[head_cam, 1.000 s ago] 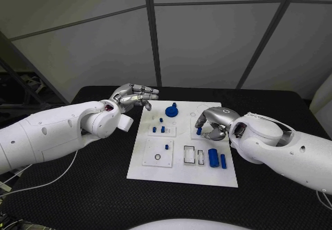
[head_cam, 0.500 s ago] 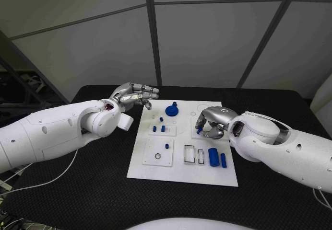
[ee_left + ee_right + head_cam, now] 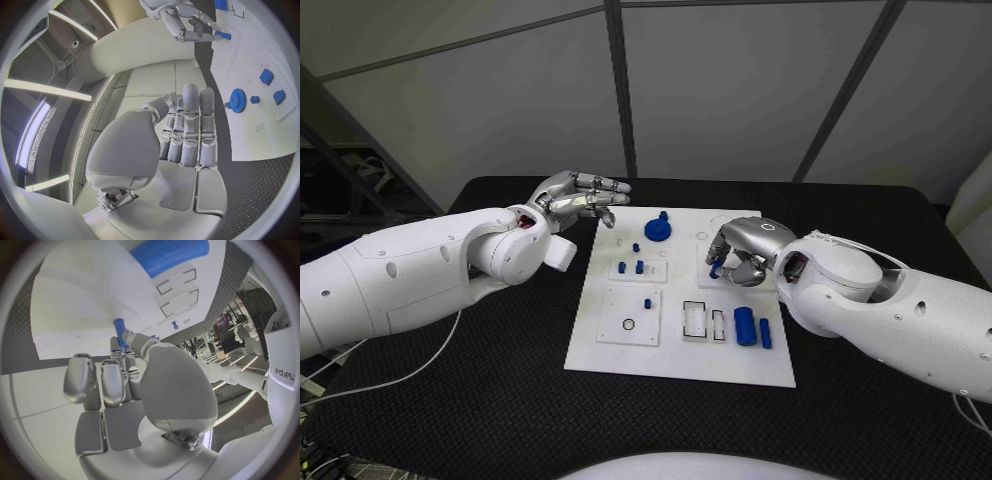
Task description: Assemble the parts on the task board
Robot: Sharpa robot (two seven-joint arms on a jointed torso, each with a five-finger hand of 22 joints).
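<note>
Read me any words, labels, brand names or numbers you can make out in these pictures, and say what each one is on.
"arpa": upside-down lettering on the robot's white arm at the rim of the right wrist view; the start of the word is cut off.
No readable print on the task board, the blue parts, or either robot hand.

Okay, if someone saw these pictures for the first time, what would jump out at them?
Probably the right hand over the far right part of the white task board, pinching a small blue peg in its fingers. Next, the left hand raised at the board's far left corner, holding nothing, beside a blue gear.
</note>
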